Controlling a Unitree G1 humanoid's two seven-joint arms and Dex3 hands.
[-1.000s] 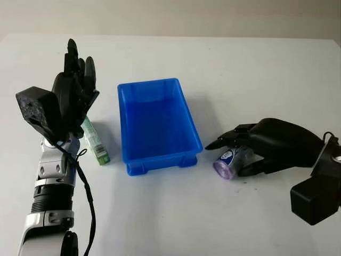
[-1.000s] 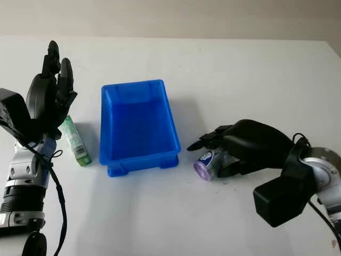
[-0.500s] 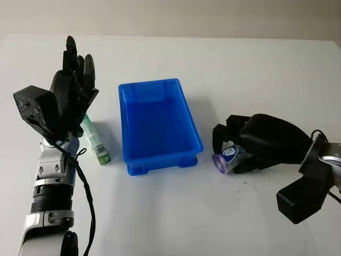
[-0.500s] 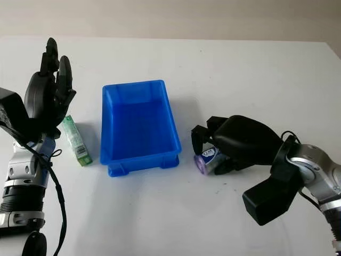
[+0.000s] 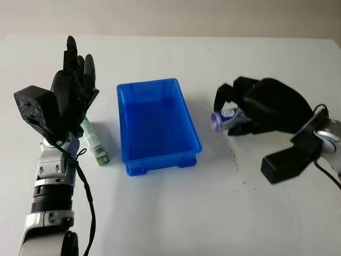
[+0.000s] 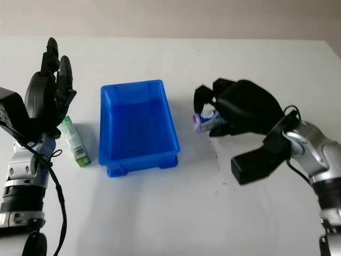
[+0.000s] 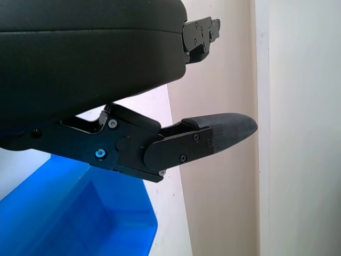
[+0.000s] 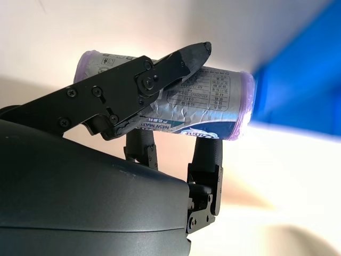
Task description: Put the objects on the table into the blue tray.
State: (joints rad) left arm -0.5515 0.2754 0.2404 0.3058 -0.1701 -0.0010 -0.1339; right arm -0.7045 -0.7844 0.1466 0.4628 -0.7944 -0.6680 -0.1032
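Your right hand [image 5: 256, 106] has its fingers wrapped around the little can [image 5: 226, 116] and holds it up off the white table [image 5: 176, 213]. The can lies on its side. Its long way runs across, and its purple end faces the blue tray [image 5: 157, 125]. It is just beside the tray's right wall, not over it yet. The can is silver with tiny writing, a blue mark, and purple rims at both ends. Your left hand [image 5: 74, 88] is open and points up, to the left of the tray. Below it, a green box [image 5: 95, 141] lies on the table near the tray's left wall.
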